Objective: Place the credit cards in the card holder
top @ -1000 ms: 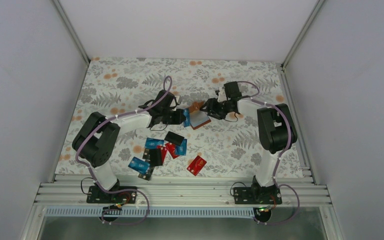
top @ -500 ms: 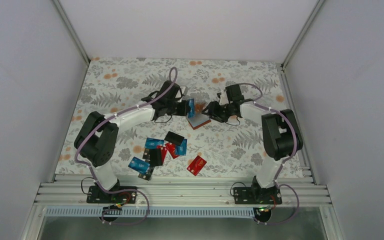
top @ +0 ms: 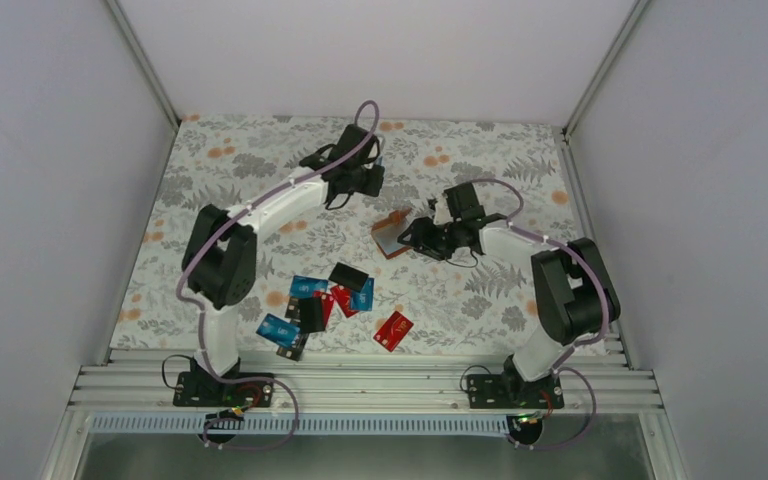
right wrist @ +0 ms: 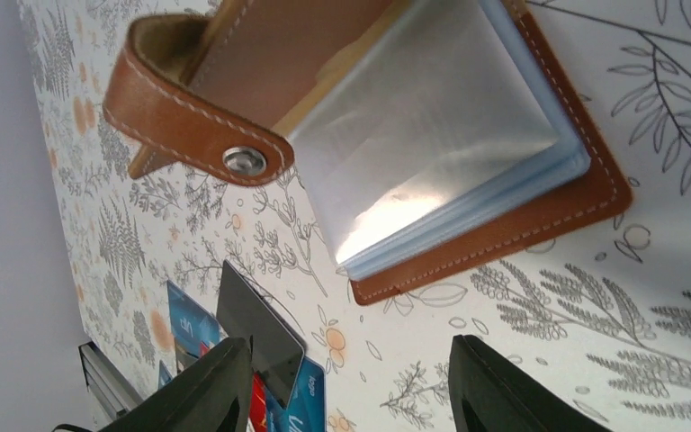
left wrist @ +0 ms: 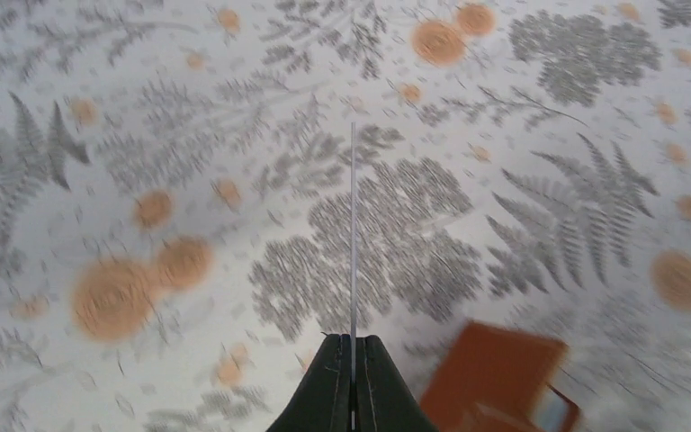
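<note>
left gripper (left wrist: 353,349) clamped on credit card (left wrist: 353,234) edge: likely light, stiff, slick | right gripper (right wrist: 351,355) fingers apart, just right of card holder (right wrist: 432,144): looks floppy, pin its cover

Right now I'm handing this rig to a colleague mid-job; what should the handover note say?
Left fingers: shut on one card, edge-on, above the table, away from the card holder.
Right fingers: open, beside the holder, which lies open.
Other cards: loose pile near the arms, one red card apart.
Done: no card visible in the sleeves.
To do: insert the held card, then the rest.
</note>
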